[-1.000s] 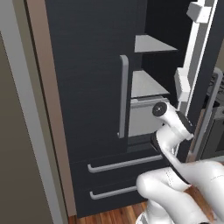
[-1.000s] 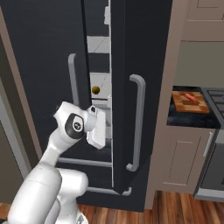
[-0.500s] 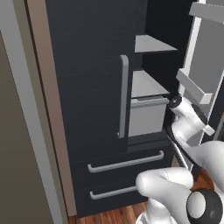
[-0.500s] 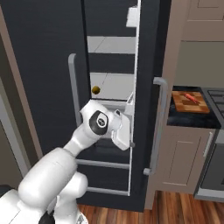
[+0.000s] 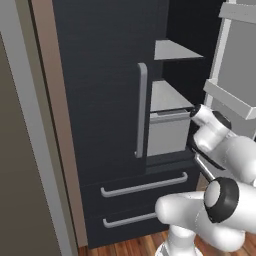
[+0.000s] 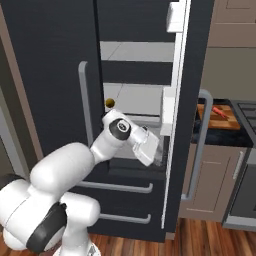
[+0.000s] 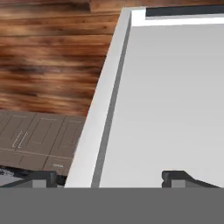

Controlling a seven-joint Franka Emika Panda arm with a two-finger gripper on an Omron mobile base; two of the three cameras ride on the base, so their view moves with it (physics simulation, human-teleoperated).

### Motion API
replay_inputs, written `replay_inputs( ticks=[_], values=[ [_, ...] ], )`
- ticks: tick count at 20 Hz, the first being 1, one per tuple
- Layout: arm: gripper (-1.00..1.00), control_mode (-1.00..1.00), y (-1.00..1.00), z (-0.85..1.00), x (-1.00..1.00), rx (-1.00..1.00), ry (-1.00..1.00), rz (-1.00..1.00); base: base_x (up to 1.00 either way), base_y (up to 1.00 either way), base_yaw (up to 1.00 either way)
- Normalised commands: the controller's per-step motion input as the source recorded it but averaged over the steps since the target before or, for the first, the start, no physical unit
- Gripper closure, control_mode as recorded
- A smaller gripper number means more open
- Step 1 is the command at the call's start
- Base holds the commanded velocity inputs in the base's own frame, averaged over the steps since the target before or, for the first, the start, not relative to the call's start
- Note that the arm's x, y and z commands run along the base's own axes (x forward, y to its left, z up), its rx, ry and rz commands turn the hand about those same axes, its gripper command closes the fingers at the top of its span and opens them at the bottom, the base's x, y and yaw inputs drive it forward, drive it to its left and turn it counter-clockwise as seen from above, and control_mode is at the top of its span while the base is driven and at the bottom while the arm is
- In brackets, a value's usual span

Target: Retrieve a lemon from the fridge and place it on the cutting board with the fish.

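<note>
I'm seeing the fridge [image 6: 55, 75] with its right door swung out, lemon [image 6: 109, 103] sitting on its shelf [image 6: 135, 102]; my open pincer [image 6: 156, 158] is hanging by the door's inner side.

No legible text, labels, brands, numbers or signs appear on any surface in the three views.

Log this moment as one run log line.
fridge: right door open | lemon: on shelf | claw: open, empty, by door edge | board: on counter
</note>
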Motion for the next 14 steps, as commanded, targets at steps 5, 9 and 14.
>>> replay_inputs(
  ticks=[5, 9, 14],
  values=[
    [-1.0, -1.0, 1.0, 0.0, -0.43, -0.02, -0.08, -0.01, 0.0, 0.0, 0.0],
    [-1.0, -1.0, 1.0, 0.06, -0.19, 0.08, -0.18, -0.24, 0.0, 0.0, 0.0],
    [-1.0, -1.0, 0.97, 0.0, -0.01, 0.36, -0.32, -0.38, 0.0, 0.0, 0.0]
  ],
)
